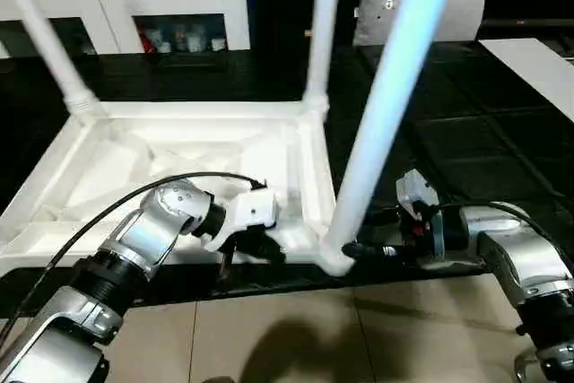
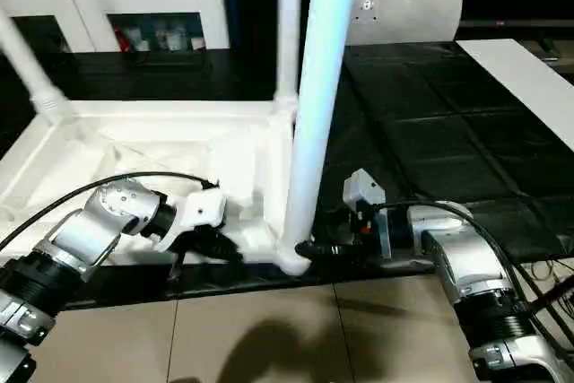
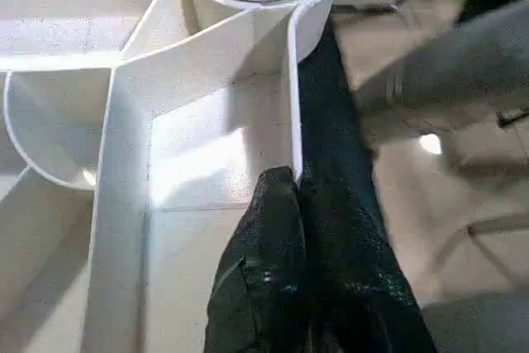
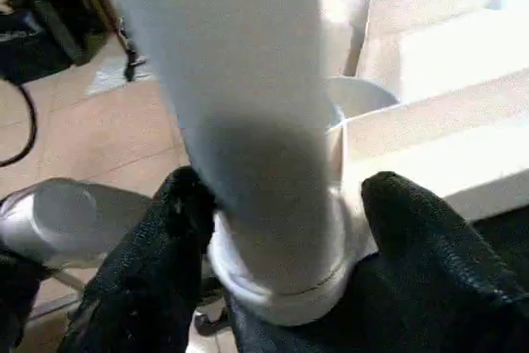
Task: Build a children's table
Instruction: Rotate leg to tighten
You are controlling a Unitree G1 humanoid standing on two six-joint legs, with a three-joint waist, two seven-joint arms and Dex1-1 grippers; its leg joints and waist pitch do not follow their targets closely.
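Observation:
The white tabletop (image 1: 179,145) lies upside down on a dark mat, ribbed side up. Three white legs stand in its corner sockets: far left (image 1: 45,42), far right (image 1: 321,33) and near right (image 1: 386,105). My left gripper (image 1: 247,248) is shut on the tabletop's thin near rim beside the near right socket; in the left wrist view the gripper (image 3: 289,183) pinches that wall (image 3: 291,105). My right gripper (image 1: 354,248) reaches in from the right, and its black fingers (image 4: 165,229) clasp the flared base of the near right leg (image 4: 248,80) just above the socket.
A white glass-door cabinet (image 1: 117,6) stands behind the mat, with a grey cushion (image 1: 448,6) at the back right. A white board (image 1: 538,60) lies at the far right. Tan floor tiles (image 1: 287,338) run along the near edge. A black cable (image 1: 134,195) loops over my left forearm.

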